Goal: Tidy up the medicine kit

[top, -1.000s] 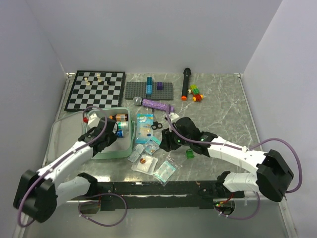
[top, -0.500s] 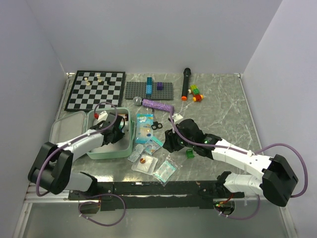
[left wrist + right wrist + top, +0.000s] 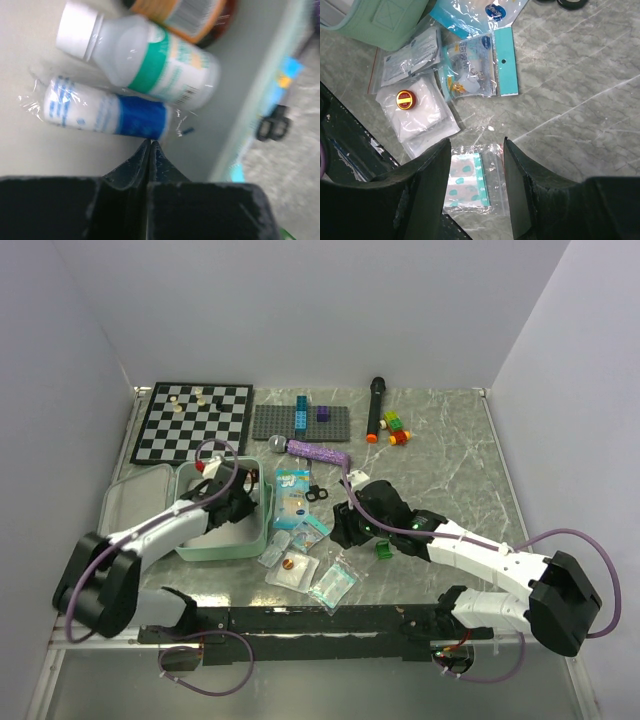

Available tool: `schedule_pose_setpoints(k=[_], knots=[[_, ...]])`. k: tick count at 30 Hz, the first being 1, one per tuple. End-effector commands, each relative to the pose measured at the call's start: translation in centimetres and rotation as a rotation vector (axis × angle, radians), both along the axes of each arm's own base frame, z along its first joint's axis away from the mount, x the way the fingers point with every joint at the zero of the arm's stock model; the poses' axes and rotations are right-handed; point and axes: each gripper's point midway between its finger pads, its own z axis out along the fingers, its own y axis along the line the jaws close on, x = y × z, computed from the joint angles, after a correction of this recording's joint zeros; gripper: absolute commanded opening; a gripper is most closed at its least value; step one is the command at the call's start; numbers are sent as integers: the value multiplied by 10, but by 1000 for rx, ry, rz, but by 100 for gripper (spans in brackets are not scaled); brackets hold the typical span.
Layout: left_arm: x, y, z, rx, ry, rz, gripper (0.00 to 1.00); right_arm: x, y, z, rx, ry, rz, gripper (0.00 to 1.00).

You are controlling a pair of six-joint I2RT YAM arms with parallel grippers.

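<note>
Mint-green medicine kit (image 3: 230, 549) lies open at centre left, inside partly hidden. Left gripper (image 3: 150, 146) pinched together, empty; right gripper (image 3: 477, 150) parted, empty.

Even, bright overhead light with soft shadows; the left wrist view is blurred, worst toward 3 o'clock.
</note>
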Motion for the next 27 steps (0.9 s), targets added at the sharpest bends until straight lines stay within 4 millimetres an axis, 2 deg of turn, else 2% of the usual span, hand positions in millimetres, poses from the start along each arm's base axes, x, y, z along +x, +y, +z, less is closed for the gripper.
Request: schedule_pose_setpoints(k=[1, 8, 11, 14, 15, 17, 19, 21, 23, 25, 27], knots=[[1, -1, 52, -47, -132, -21, 10, 6, 6, 12, 14, -29, 7, 54], [-12, 20, 87, -37, -218, 38, 22, 10, 6, 9, 0, -23, -12, 54], [-13, 36, 86, -25, -230, 90, 26, 6, 6, 0, -24, 10, 7, 54], [-15, 38, 91, -75, -262, 109, 28, -9, 5, -15, -78, 60, 84, 57], [-16, 38, 93, -93, -279, 113, 29, -16, 4, -20, -98, 74, 108, 60], [-19, 37, 98, -133, -322, 116, 35, -25, 0, -29, -148, 67, 121, 74], [-21, 35, 101, -169, -354, 114, 43, -32, -1, -33, -168, 65, 122, 80], [-24, 35, 102, -188, -371, 116, 48, -40, 7, -31, -164, 59, 150, 82], [-26, 35, 103, -192, -379, 112, 49, -50, 24, -22, -151, 32, 199, 82], [-28, 36, 102, -183, -376, 106, 49, -53, 37, -20, -151, 37, 210, 81], [-29, 36, 102, -178, -373, 99, 48, -50, 43, -28, -182, 64, 201, 77]])
